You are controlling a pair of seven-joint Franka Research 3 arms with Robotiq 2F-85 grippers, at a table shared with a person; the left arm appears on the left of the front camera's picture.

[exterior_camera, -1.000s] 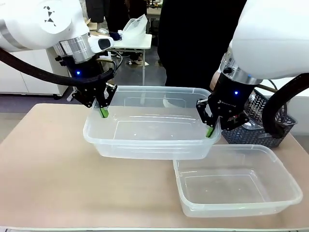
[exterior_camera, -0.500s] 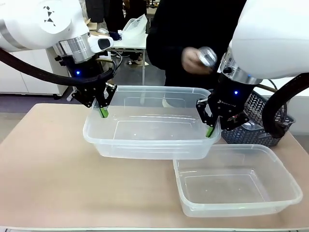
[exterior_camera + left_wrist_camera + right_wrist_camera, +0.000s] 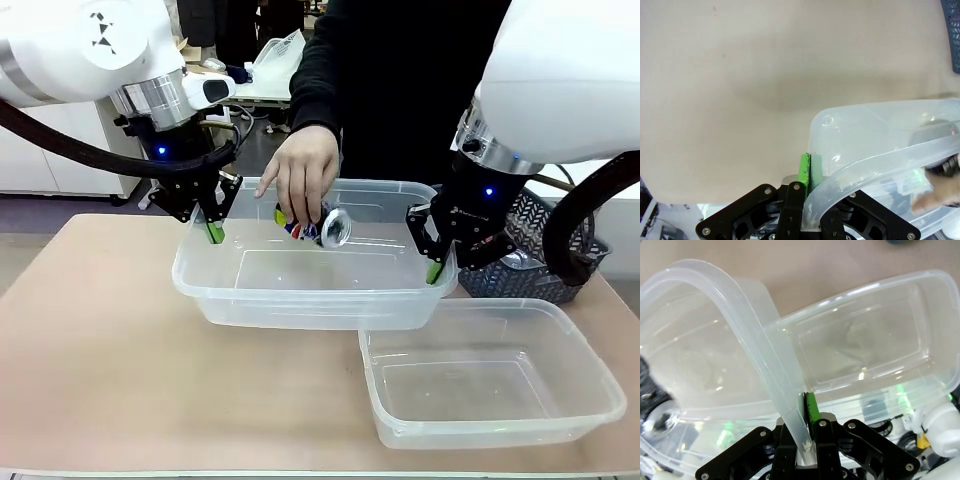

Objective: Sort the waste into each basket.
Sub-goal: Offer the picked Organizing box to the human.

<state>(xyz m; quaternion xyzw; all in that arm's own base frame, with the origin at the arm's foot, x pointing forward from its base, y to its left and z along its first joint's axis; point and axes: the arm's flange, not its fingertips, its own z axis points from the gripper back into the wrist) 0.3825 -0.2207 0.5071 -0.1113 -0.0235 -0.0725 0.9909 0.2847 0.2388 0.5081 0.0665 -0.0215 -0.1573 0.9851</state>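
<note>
Holding the big clear tub (image 3: 300,285) above the desk (image 3: 100,340) with both arms, I am watching the person's hand (image 3: 305,180) lowering a crushed blue-and-white can (image 3: 315,228) into it. My left end effector (image 3: 214,232) is closed tight on the rim at one short end, with the green pads nearly together on the thin plastic, and my right end effector (image 3: 433,270) is pinching the opposite rim in the same way. The rim is looking bent in the right wrist view, so I am thinking the soft wall could slip out if the can is dropping hard. The hand is also near my fingers, so any move now could hit it. 1 smaller empty tub (image 3: 495,385) is sitting on the desk below, and the dark blue basket (image 3: 540,255) is standing behind my right arm.
</note>
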